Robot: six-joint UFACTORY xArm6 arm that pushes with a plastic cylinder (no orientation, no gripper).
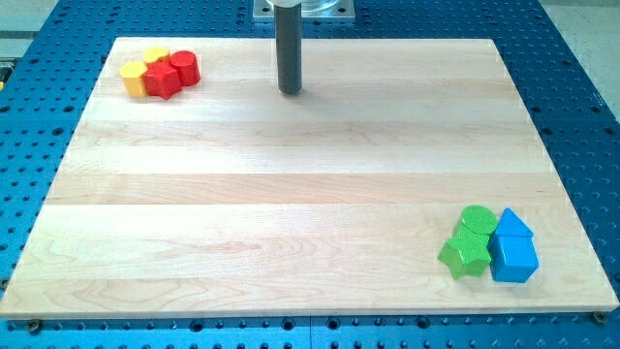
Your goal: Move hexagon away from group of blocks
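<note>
A group of blocks sits at the board's top left corner. It holds a yellow hexagon-like block (134, 79), a second yellow block (156, 55) of unclear shape behind it, a red angular block (163, 80) and a red cylinder (185, 68), all touching. My tip (291, 91) rests on the board near the top edge, right of this group and well apart from it, with bare wood between.
A second group sits at the bottom right: a green cylinder (477, 219), a green star (465, 256), a blue wedge-topped block (512, 226) and a blue cube (513, 260). The wooden board (291, 194) lies on a blue perforated table (581, 58).
</note>
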